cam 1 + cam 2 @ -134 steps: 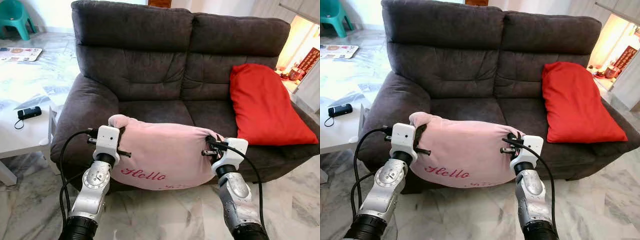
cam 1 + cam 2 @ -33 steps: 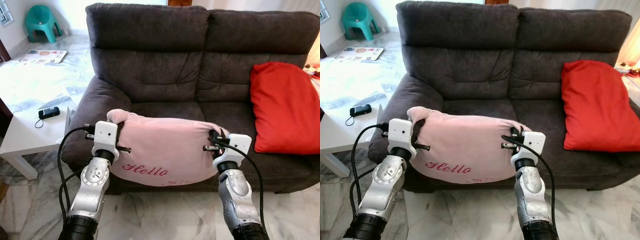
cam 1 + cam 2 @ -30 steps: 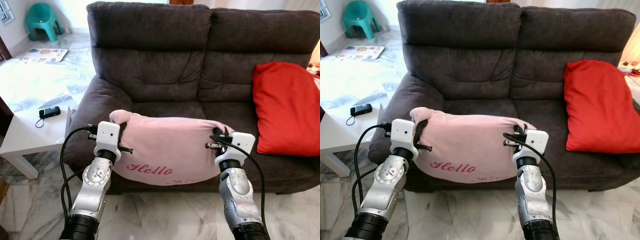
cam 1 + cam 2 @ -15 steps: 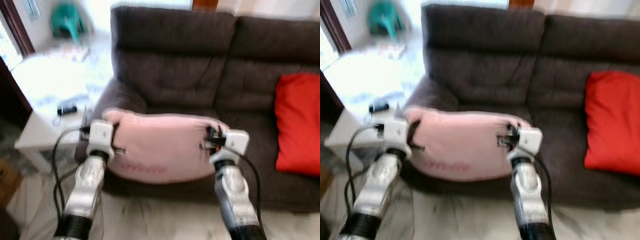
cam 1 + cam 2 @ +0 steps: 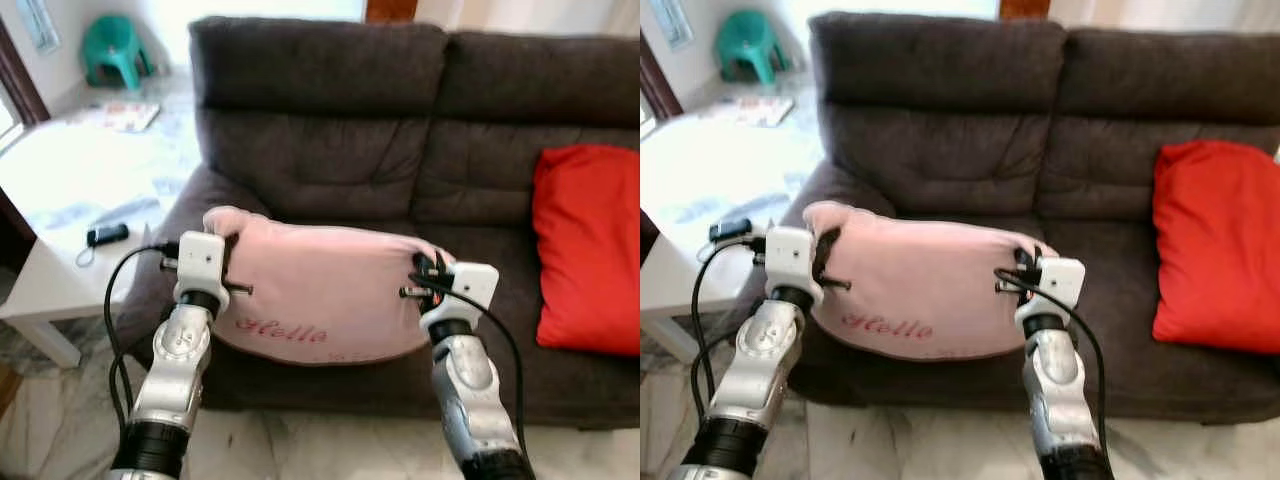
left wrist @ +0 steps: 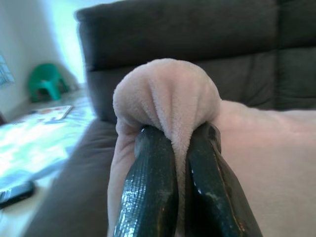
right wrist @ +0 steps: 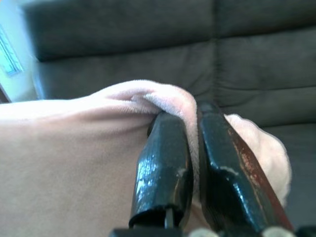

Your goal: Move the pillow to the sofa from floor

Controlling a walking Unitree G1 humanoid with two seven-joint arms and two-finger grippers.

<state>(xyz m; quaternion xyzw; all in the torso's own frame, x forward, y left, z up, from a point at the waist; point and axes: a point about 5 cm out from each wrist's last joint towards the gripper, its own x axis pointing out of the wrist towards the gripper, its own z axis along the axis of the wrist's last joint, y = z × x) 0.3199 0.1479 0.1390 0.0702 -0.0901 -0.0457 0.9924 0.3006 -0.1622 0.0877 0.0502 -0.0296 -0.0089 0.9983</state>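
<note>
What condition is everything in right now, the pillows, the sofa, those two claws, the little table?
Pink pillow: off the floor, hanging in front of the sofa, pinched at both upper corners.
Left gripper: shut on the pink pillow's corner.
Right gripper: shut on the other corner.
Sofa: left seat bare.
Red pillow: leaning against the backrest on the right seat.
White table: beside the sofa, a small black device lying on it.

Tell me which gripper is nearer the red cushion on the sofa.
Right. The right gripper pinches the pink pillow at the end nearest the red cushion; the left gripper holds the pillow's far end, by the sofa armrest.
</note>
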